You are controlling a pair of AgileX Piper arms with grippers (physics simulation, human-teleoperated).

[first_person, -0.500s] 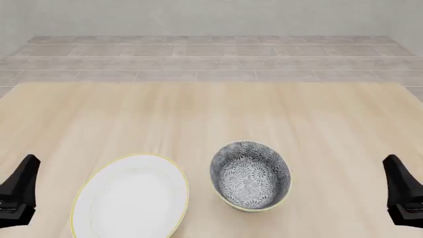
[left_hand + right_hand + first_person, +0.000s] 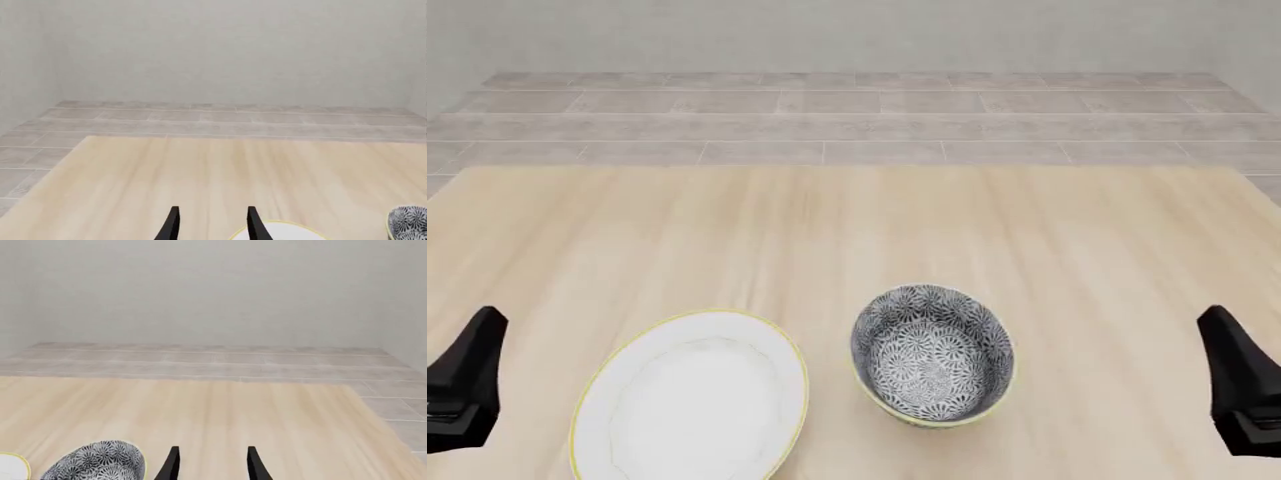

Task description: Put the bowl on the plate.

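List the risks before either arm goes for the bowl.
1. The bowl stands close beside the plate; a finger coming down on that side of its rim may nudge the plate.
2. The bowl's walls are round and deep, so a rim pinch by the open right gripper may slip or tip it.
3. The left gripper, also open, sits near the plate's left side; both arms reaching inward could cross paths.
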